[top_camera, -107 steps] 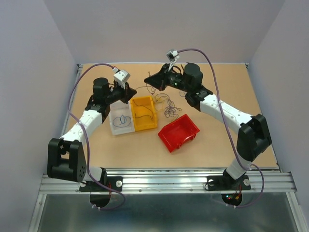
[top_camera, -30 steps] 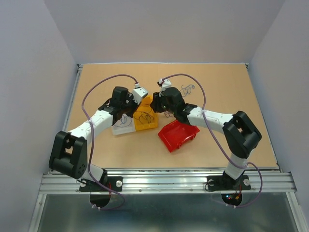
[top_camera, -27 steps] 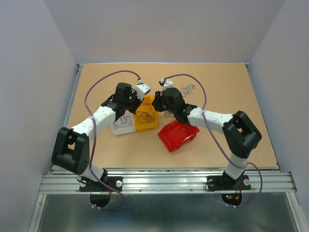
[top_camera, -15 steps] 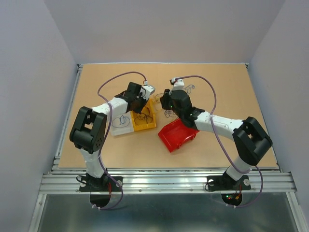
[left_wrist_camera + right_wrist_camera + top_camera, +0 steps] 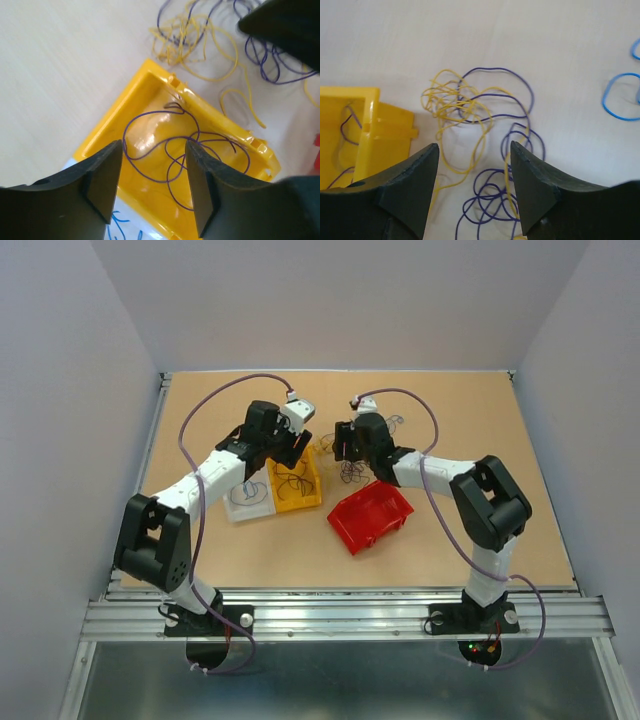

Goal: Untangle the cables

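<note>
Partly done. The left gripper (image 5: 152, 167) is spread and pinching nothing, over the yellow bin (image 5: 117, 112) at lower centre of the left wrist view. One dark purple cable (image 5: 197, 134) lies loose inside that bin. The white bin (image 5: 232, 510) left of it holds a blue cable (image 5: 248, 490). The right gripper (image 5: 475, 160) is also spread and bare, above the tangle (image 5: 470, 112) mid-frame on the table (image 5: 545, 30), just beside the yellow bin's corner. Its yellow and purple strands are knotted together. A blue loop (image 5: 620, 97) lies apart at the right edge. The red bin (image 5: 372, 517) sits lower right of the tangle. To do, I'd say: split yellow from purple and sort the rest.
</note>
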You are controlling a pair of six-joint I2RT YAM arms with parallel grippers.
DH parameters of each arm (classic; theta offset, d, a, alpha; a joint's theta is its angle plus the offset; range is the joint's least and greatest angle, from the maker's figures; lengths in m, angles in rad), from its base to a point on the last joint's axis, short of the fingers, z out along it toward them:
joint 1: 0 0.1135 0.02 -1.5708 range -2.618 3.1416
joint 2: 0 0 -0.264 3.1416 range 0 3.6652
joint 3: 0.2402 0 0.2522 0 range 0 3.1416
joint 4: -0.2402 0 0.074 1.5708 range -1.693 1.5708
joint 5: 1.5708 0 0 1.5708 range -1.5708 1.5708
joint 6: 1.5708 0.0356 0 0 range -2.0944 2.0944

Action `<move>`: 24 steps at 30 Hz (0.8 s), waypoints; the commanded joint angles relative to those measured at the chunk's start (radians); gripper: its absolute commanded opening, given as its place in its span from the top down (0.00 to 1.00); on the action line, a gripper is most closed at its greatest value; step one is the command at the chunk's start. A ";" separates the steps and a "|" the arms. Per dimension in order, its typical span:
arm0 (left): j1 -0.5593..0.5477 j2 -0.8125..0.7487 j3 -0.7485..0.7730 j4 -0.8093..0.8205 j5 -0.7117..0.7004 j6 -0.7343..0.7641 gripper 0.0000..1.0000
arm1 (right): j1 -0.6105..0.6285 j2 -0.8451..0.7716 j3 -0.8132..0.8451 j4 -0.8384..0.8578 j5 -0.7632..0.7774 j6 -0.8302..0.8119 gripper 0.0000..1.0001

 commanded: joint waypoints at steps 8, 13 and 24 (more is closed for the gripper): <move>0.001 -0.113 -0.051 0.069 0.023 0.018 0.20 | 0.008 0.178 0.311 -0.110 -0.164 -0.124 0.35; 0.001 -0.179 -0.057 0.099 0.030 0.024 0.20 | 0.009 0.213 0.334 -0.153 -0.107 -0.133 0.34; 0.001 -0.262 0.028 0.290 0.038 -0.062 0.18 | 0.008 0.327 0.454 -0.158 -0.124 -0.145 0.77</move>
